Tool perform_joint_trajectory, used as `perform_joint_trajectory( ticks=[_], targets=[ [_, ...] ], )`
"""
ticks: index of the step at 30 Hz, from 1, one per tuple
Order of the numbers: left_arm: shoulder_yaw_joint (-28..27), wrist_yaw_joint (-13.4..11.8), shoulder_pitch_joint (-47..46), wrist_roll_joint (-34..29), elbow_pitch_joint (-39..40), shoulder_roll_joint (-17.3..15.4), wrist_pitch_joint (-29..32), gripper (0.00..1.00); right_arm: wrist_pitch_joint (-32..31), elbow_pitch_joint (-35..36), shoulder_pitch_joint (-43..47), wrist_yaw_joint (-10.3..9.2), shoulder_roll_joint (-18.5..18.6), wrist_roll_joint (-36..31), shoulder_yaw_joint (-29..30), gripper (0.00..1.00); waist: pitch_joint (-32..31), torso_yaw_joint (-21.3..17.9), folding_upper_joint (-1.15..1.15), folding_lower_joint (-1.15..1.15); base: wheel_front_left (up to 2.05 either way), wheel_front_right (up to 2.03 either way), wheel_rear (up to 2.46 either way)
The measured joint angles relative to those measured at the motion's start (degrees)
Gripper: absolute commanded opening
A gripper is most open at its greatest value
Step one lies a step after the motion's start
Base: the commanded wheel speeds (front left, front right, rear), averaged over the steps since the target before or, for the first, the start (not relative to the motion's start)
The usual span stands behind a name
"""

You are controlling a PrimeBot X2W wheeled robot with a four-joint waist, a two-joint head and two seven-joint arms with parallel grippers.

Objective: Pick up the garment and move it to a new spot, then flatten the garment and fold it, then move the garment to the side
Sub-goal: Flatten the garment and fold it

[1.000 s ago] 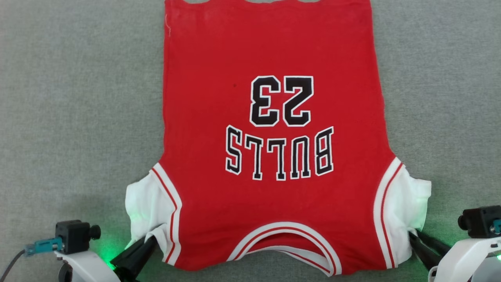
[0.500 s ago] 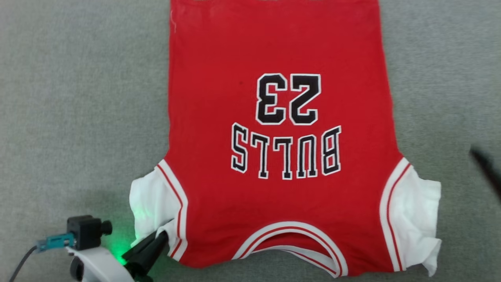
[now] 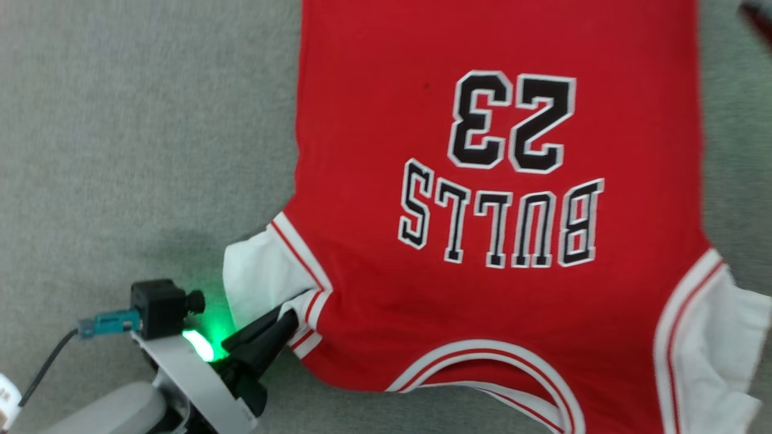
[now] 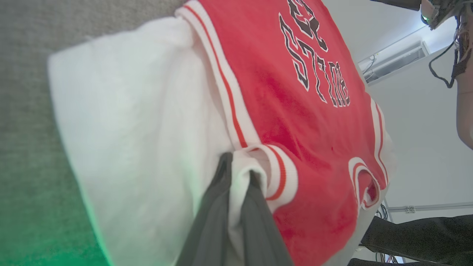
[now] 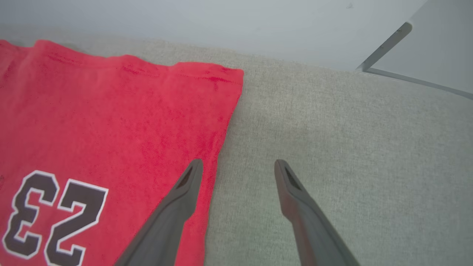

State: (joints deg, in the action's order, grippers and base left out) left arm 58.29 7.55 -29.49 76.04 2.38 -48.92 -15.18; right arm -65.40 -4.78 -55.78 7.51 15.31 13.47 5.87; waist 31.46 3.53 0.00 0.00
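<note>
The garment [image 3: 500,283], a red jersey with black "23" and "BULLS" lettering and white sleeve ends, lies spread on the grey surface with its collar toward me. My left gripper [image 3: 288,318] is shut on the white and striped edge of its near left sleeve [image 4: 240,173]. My right gripper [image 5: 238,166] is open above the jersey's right side edge [image 5: 225,122], one finger over the red cloth, the other over bare grey surface. A dark blurred fingertip [image 3: 757,15] of it shows at the head view's top right corner.
The grey fabric surface [image 3: 120,120] runs wide to the left of the jersey and to its right [image 5: 351,147]. Beyond the far edge are a pale wall and a white panel [image 5: 425,48]. A dark cable hangs at the left wrist view's top right [image 4: 449,55].
My right gripper let go of the right sleeve, opened, and swung up to the jersey's far right side. My left gripper still pinches the left sleeve. The head camera has shifted left.
</note>
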Motion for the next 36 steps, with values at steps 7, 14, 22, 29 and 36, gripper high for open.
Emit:
perform_joint_trajectory(
  ticks=[7,14,22,29,36],
  targets=[
    [2.23,0.37,-4.37,0.0,1.69,0.37,-0.51,0.0,-3.24,-13.85,-15.24,0.0,-2.56,-7.99,3.91,1.0,5.3,3.09,0.0,0.0,0.0,0.0,0.0],
    [2.18,0.96,-6.22,-0.01,3.79,0.49,-0.76,0.0,-3.31,-21.07,-20.29,0.0,-3.88,-15.74,6.21,1.0,9.74,5.44,0.0,0.0,0.0,0.0,0.0],
    [1.57,1.05,-6.62,-0.48,5.35,0.33,-0.85,0.0,-2.4,-23.6,-23.69,0.0,-4.45,-19.67,8.33,0.97,12.55,6.58,0.0,0.0,0.0,0.0,0.0],
    [1.31,1.07,-6.61,-0.46,5.35,0.16,-0.85,0.0,-0.49,-24.29,-23.6,0.01,-4.54,-19.9,8.59,0.0,12.61,6.05,0.0,0.0,0.0,0.0,0.0],
    [-0.81,1.04,-5.24,-0.51,3.82,1.53,-0.66,0.0,3.63,-23.6,-19.6,0.01,-2.32,-16.36,5.57,0.0,10.35,5.45,0.0,-0.01,0.0,0.0,0.0]
  ],
)
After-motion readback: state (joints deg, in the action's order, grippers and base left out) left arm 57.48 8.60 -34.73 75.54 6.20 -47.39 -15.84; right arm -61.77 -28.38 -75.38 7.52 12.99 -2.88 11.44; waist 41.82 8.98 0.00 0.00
